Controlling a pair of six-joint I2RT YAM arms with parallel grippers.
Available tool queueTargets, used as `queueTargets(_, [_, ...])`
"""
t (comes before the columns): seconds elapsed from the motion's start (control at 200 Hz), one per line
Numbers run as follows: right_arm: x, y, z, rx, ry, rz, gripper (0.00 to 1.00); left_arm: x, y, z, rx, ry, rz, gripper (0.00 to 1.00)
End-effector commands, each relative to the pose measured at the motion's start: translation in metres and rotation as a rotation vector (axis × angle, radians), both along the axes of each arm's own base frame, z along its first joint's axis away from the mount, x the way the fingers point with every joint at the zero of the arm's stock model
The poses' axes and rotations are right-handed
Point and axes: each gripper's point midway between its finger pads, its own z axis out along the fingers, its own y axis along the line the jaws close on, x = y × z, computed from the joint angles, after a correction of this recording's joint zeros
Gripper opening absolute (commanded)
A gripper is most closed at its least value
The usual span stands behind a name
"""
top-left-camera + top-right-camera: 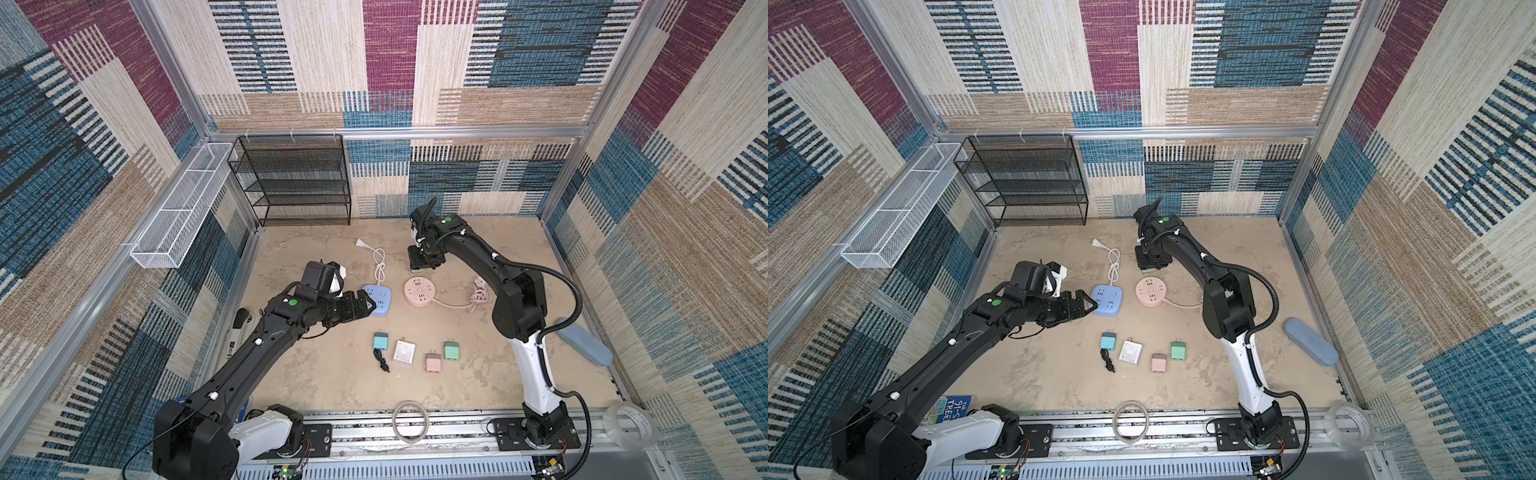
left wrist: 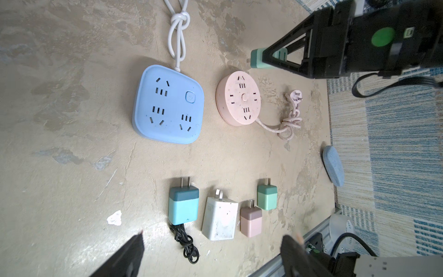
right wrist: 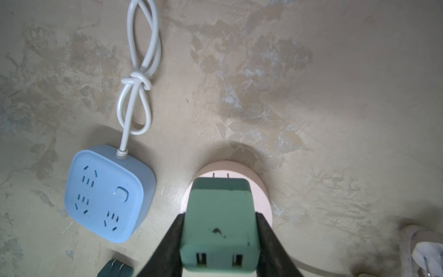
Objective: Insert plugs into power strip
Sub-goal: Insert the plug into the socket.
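**Top views.** Left hand (image 1: 366,304), jaws spread and empty, sits at the left edge of the blue power strip (image 1: 380,301), frame centre. Right hand (image 1: 422,266) hangs just above the pink round power strip (image 1: 419,293). On the worktop (image 1: 478,386), lower centre, lies a row: teal plug (image 1: 380,340), white plug (image 1: 404,352), pink plug (image 1: 433,362), mint green plug (image 1: 451,350).

**Left wrist view.** Both strips lie at upper centre, with the row of four plugs below.

**Right wrist view.** Right hand clamps the second mint green plug (image 3: 219,230) at bottom centre, prongs over the pink round power strip.

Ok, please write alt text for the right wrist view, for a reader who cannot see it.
The right gripper holds a mint green plug, its two prongs bare over the round pink power strip. Beside it on the beige table lies a square blue power strip with a knotted white cord.
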Motion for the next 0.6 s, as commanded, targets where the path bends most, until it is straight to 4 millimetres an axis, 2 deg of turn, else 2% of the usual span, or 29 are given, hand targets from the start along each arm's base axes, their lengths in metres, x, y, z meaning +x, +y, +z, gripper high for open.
queueTargets(0.0, [-0.006,0.000,0.003,0.006,0.012,0.012,0.00,0.003,-0.001,0.001,0.016,-0.025,-0.016,0.93])
queueTargets(0.411, [-0.020,-0.009,-0.004,-0.024,0.046,0.013,0.00,0.003,-0.003,-0.006,0.017,-0.010,-0.023,0.93])
queueTargets(0.596, [-0.022,-0.007,-0.005,-0.010,0.047,0.023,0.00,0.005,-0.005,-0.007,0.011,-0.007,-0.026,0.93])
